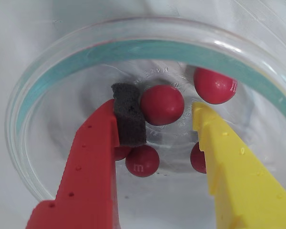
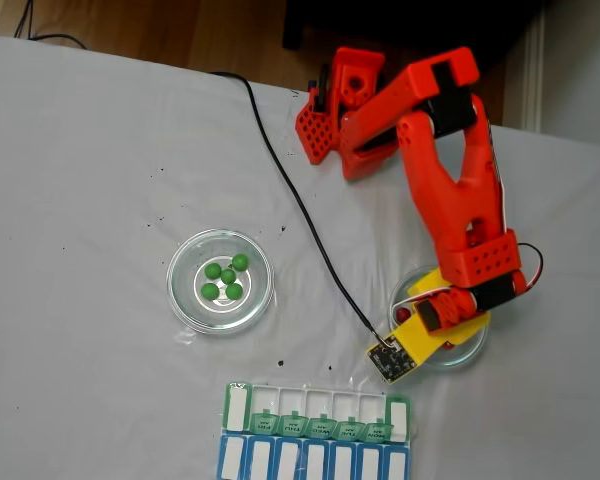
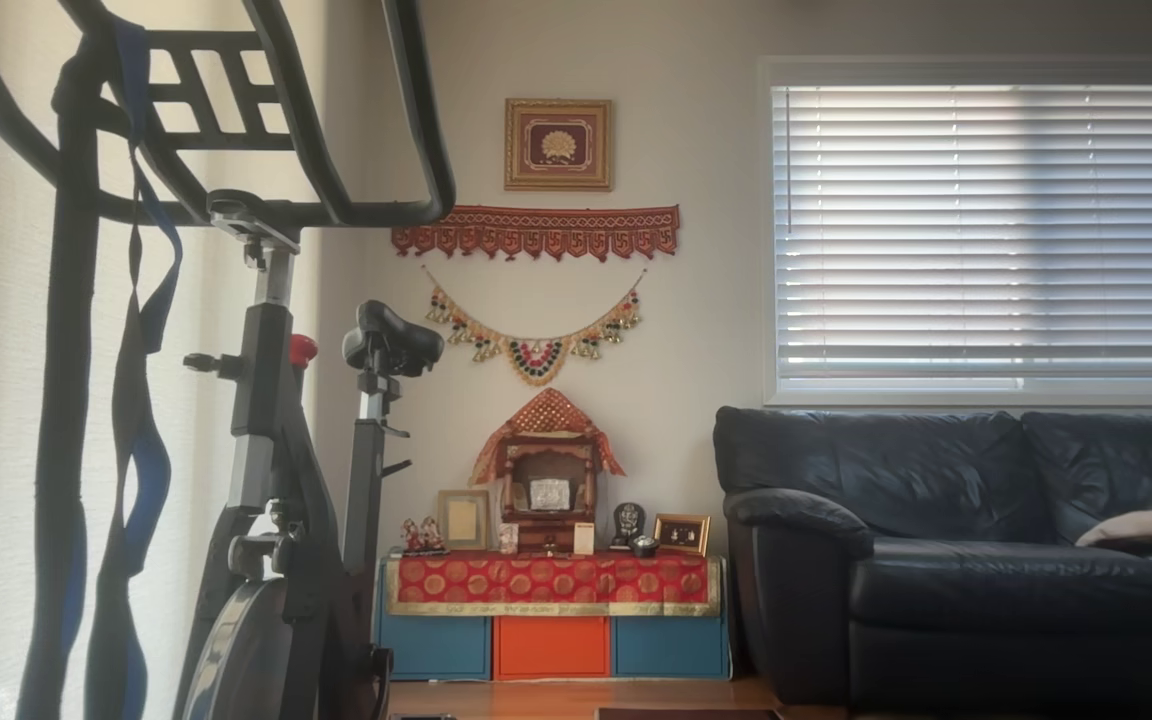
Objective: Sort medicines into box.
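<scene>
White cloth lies under a glass dish in the wrist view, where the gripper reaches in with jaws spread. One red ball sits between the foam-padded red finger and the yellow finger, seemingly touching the foam; four more lie around the tips. In the fixed view the arm hangs over that dish; green balls and the box lie well apart from it. The other view shows a sofa.
</scene>
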